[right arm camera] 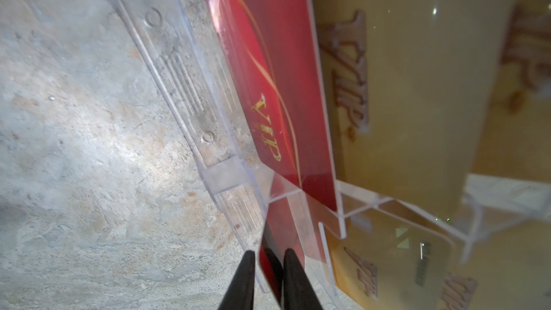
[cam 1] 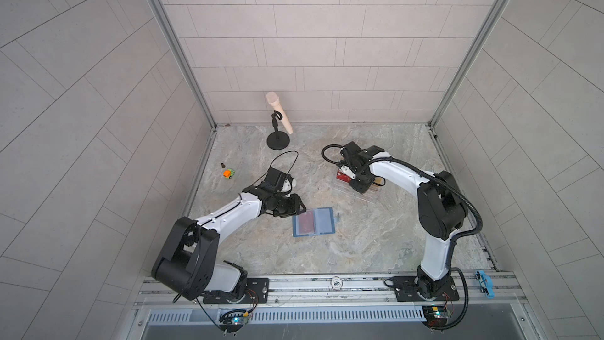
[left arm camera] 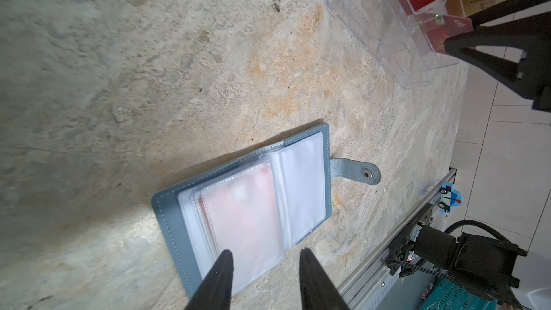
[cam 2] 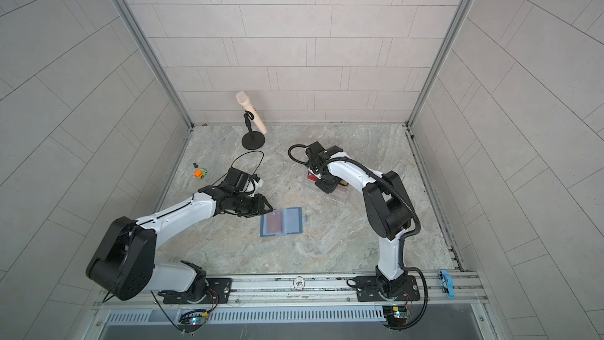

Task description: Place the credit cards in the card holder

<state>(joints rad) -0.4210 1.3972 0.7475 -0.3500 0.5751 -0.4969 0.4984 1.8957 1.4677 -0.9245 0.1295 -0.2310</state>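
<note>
Card holder [cam 1: 313, 222], slate-blue leatherette, lies open just beside the left hand [cam 1: 299, 210] in a top view. Left wrist view: that hand stands parted, empty. Right wrist view: right hand [right arm camera: 268, 253] narrowly straddles a glossy red credit card [right arm camera: 274, 84] in the clear stand [right arm camera: 185, 84]; grip cannot be told.

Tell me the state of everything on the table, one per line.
card holder: open flat, strap unsnapped, one red card sleeved.
credit cards: standing in acrylic stand.
left claw: open, empty.
right claw: straddling a credit card's edge, grip unclear.
microphone: tilted on its black stand.
</note>
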